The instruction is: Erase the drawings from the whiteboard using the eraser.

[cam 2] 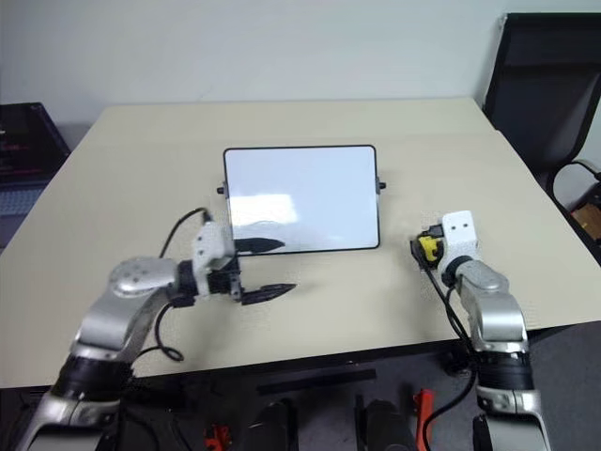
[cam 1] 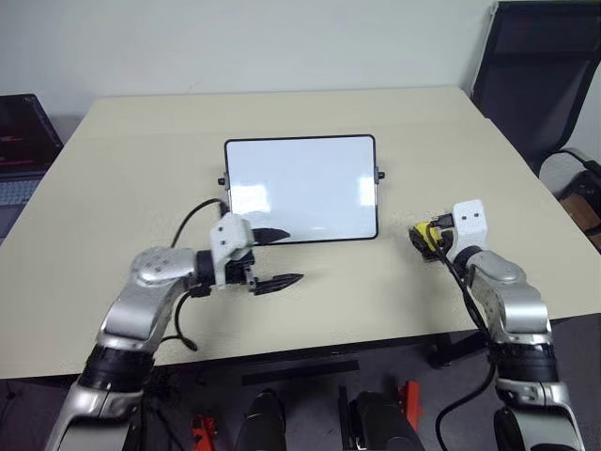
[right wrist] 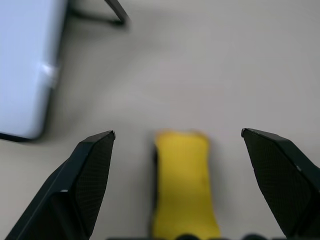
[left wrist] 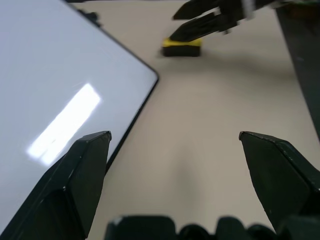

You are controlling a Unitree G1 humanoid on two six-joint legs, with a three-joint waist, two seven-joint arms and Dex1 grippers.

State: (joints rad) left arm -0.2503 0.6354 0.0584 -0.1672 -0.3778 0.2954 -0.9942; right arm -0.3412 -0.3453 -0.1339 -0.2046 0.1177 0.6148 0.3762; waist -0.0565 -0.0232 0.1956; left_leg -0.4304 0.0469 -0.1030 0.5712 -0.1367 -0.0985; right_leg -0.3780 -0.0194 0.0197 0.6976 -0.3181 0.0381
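Observation:
The whiteboard [cam 1: 300,188] stands in the middle of the beige table, its surface plain white with glare patches; the drawings are out of view. The yellow eraser [cam 1: 427,237] lies on the table just right of the board's near right corner. My right gripper [right wrist: 177,134] hovers over the eraser [right wrist: 182,180], open, with the block between its spread fingers and touching neither. My left gripper [cam 1: 293,256] is open and empty at the board's near left corner, one fingertip over the board's near edge and the other over bare table. The left wrist view shows the eraser [left wrist: 181,47] under the right fingers.
A black office chair [cam 1: 535,75] stands beyond the table's far right corner. A dark laptop [cam 1: 23,141] sits off the table's left side. The table's near edge [cam 1: 310,349] runs just below both arms. Bare tabletop [cam 1: 141,169] surrounds the board.

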